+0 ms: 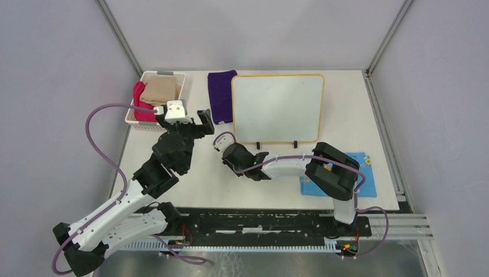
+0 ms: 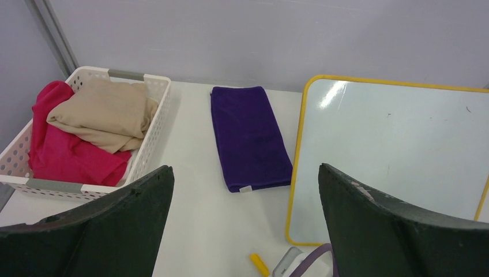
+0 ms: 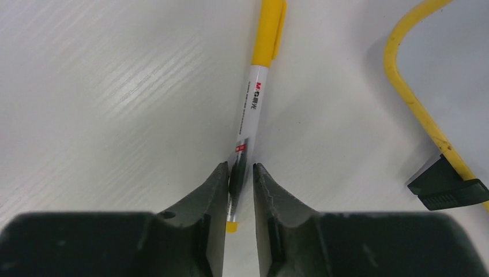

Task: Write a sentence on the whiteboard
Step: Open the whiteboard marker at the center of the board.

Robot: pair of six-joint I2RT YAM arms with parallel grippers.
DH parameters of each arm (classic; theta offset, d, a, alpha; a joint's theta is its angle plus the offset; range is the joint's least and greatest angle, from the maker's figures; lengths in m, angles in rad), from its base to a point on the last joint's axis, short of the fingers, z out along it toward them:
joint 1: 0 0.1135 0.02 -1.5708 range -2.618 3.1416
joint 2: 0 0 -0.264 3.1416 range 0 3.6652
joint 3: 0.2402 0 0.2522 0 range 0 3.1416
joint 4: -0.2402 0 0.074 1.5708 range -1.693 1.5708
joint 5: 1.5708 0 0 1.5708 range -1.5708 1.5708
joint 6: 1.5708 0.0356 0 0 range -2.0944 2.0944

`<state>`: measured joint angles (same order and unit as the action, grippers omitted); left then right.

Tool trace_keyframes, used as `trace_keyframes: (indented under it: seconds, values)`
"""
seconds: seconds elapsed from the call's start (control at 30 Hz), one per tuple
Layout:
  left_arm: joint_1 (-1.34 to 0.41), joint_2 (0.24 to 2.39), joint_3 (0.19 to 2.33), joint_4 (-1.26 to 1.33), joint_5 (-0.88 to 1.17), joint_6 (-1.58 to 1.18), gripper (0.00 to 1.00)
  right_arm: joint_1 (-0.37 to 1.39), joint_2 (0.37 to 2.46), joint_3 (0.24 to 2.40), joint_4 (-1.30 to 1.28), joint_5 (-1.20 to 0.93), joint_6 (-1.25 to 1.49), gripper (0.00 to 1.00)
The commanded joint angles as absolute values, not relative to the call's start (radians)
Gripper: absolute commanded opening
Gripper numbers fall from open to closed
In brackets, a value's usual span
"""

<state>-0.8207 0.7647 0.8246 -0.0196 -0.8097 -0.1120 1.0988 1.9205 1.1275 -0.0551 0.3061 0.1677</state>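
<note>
The whiteboard [image 1: 277, 107] lies flat at the back middle of the table, white with a yellow frame. It also shows in the left wrist view [image 2: 392, 156], and its frame corner shows in the right wrist view [image 3: 412, 104]. I see no sentence on it. A marker [image 3: 249, 109] with a white body and its yellow cap on lies on the table just left of the board's near left corner. My right gripper [image 3: 241, 173] is closing on the marker's rear end. My left gripper [image 2: 245, 173] is open and empty above the table, left of the board.
A white basket [image 1: 173, 78] with red and beige cloths stands at the back left. A folded purple cloth [image 1: 222, 95] lies between basket and board. A blue cartoon-print cloth [image 1: 366, 173] lies under the right arm. A black clip foot [image 3: 447, 187] sits at the board's near edge.
</note>
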Motion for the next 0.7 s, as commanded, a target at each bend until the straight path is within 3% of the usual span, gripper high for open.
trace_keyframes:
  seconds: [0.0,0.17,0.37,0.67]
  values:
    - [-0.825,0.775,0.848,0.015,-0.824,-0.102,1.0,1.094,1.893,1.043,-0.062,0.289,0.184,0.23]
    - [-0.825,0.781,0.847,0.015,-0.813,-0.1,1.0,1.073,1.832,0.938,-0.017,0.279,0.205,0.01]
    - [-0.825,0.812,0.846,0.02,-0.754,-0.099,1.0,1.061,1.62,0.763,0.096,0.297,0.21,0.0]
    - [-0.825,0.865,0.836,0.032,-0.552,-0.185,1.0,1.061,1.068,0.458,0.159,0.372,0.223,0.0]
